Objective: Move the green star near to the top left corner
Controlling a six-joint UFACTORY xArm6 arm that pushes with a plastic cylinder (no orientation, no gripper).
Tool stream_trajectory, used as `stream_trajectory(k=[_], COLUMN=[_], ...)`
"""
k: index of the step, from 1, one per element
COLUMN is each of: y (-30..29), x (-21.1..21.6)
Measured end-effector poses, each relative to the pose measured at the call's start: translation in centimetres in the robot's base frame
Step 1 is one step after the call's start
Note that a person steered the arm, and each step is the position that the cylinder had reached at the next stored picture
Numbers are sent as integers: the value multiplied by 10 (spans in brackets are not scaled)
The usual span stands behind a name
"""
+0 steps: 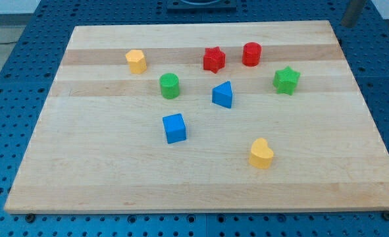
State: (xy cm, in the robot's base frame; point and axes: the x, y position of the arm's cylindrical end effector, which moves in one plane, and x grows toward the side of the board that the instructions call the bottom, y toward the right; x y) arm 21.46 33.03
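The green star [286,80] sits on the board [201,178] toward the view's right, just right of and below the red cylinder [251,54] and red star [214,59]. The blue prism [223,95] and green cylinder [170,85] lie to its left. The arm has no jaws. The rod [352,12] shows at the view's top right corner, blurred; its tip shows just past the board's corner.

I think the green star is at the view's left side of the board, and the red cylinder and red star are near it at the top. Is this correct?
Not quite. In the camera view the green star sits at the view's right side of the board, not the left. The rest holds: the red cylinder and red star are near it at the top. My tip shows at the view's top right corner.
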Motion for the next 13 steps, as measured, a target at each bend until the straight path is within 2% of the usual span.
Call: stream_trajectory(k=[1,2,3,4,5,7,9,10,13], y=[-51,-125,-179,-189,-190,-253,-283,-321,-450], x=[71,148,182,182,201,195,234,243,232])
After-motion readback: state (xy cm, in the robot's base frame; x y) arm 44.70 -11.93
